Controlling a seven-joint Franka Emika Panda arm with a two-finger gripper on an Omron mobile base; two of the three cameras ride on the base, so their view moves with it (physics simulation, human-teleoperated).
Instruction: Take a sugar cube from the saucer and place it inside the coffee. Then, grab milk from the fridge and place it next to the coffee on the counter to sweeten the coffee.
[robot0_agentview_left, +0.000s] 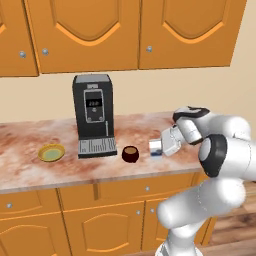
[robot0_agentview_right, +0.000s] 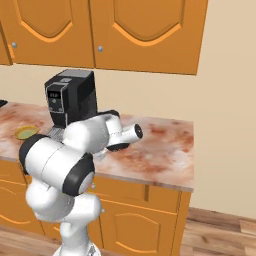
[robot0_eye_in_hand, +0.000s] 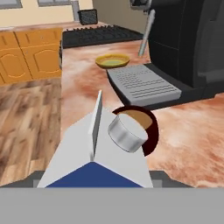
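Claw (robot0_agentview_left: 161, 146) pinching the milk (robot0_agentview_left: 156, 147), jaws set on either side of the small white carton with its blue band, carton low at the counter (robot0_agentview_left: 30, 137) surface; whether its base touches the marble cannot be told. Hand view looks down over the gabled top and silver cap, carton right under the lens. Coffee (robot0_agentview_left: 130, 153) just past the carton, left of the claw in the left base view, near but apart, brown liquid showing in the dark cup. Beyond the cup, black coffee machine (robot0_agentview_left: 92, 114) with grey drip tray (robot0_agentview_left: 96, 147), tray close to the cup. Saucer (robot0_agentview_left: 51, 152) farther out past the machine, yellow with green centre, well apart from the claw. Sugar cube too small to tell. Orange upper cabinets (robot0_agentview_left: 90, 32) above.
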